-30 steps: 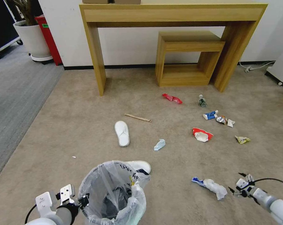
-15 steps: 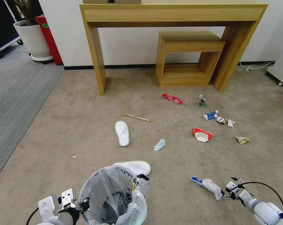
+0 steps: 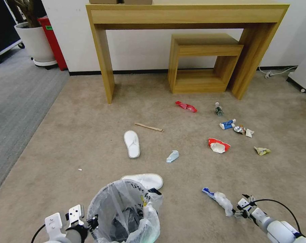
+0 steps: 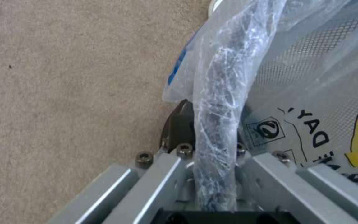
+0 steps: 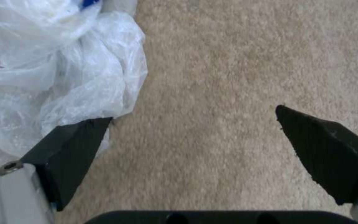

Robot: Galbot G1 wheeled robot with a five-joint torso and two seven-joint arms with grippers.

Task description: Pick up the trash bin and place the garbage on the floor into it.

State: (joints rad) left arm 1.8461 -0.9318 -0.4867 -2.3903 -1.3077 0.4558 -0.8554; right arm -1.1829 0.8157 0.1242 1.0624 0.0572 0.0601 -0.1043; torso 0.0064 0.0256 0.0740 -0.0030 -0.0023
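The trash bin, lined with a clear crinkled bag, is at the bottom of the head view. My left gripper is shut on its bagged rim, with one finger outside the rim. My right gripper is open low over the carpet, one fingertip touching a crumpled white plastic wad with a blue end. Other garbage lies beyond: two white slippers, a wooden stick, a red wrapper, a small bottle, a blue-white packet, a red-white cup.
A wooden desk with a low wooden stool under it stands against the far wall. A potted plant and a red box are at the far left. A yellow wrapper and a pale blue tissue lie on open beige carpet.
My right gripper has moved left and nearer, reaching the plastic wad, which shifted slightly left. The bin in my left gripper has come nearer to me, uncovering the near slipper.
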